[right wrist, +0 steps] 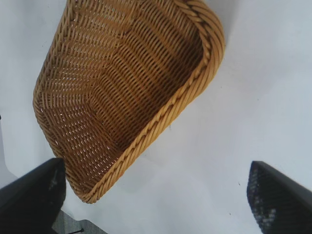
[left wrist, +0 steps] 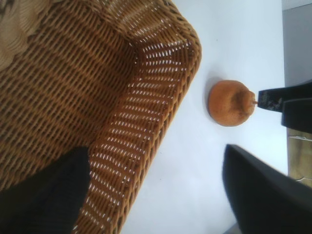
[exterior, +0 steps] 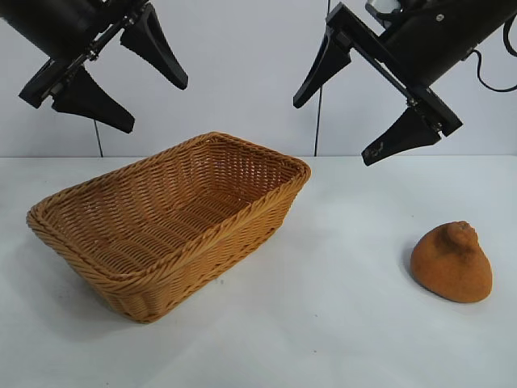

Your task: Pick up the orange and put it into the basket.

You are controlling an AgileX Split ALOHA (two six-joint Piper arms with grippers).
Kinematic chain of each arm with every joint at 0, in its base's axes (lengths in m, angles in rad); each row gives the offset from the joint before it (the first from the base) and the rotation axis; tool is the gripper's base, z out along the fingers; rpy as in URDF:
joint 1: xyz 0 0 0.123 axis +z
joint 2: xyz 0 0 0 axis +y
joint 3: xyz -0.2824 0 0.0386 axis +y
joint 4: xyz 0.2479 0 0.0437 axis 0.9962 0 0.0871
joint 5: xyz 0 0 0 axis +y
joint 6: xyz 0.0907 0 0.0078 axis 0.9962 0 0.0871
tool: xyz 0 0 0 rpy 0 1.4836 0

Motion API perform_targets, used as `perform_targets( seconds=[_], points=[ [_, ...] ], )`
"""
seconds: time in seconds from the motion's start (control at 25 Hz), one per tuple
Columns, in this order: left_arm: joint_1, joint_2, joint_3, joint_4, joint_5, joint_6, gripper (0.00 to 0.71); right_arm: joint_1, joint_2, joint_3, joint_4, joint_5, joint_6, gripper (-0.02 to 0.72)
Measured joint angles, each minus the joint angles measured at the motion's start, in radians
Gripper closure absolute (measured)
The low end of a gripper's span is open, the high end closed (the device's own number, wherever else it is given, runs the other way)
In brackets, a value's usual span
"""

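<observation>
Basket [exterior: 129, 283] holds nothing; orange [exterior: 452, 263] apparently on table.

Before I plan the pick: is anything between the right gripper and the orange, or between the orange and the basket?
Nothing visible. The right gripper hangs open to the left of the orange; only bare table separates it from the basket.

Exterior view: both black arms cut off by top edge, at 11 and 1 o'clock; only left gripper [exterior: 121, 77] and right gripper [exterior: 351, 113] with spread jaws show.

Left wrist view: large tan woven wicker basket [left wrist: 146, 97] runs off frame edges; black jaw hides part of wall. Right gripper's dark jaw appears just beside dull orange-brown knobby fruit [left wrist: 231, 103], not touching it.

Right wrist view: fruit out of frame; basket [right wrist: 146, 136] corner visible beside jaw.
</observation>
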Motion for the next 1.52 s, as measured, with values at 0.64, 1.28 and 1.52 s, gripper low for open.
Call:
perform_targets(
  seconds=[0.64, 1.28, 1.52],
  points=[
    [0.035, -0.119, 0.000, 0.153, 0.016, -0.155, 0.171, 0.000, 0.000, 0.000, -0.013, 0.000, -0.008, 0.010],
    [0.033, -0.282, 0.350, 0.497, -0.084, -0.985, 0.171, 0.000, 0.000, 0.000, -0.017, 0.001, -0.011, 0.010],
    [0.013, -0.217, 0.378, 0.494, -0.138, -1.001, 0.171, 0.000, 0.000, 0.000, -0.017, 0.001, -0.011, 0.010]
  ],
)
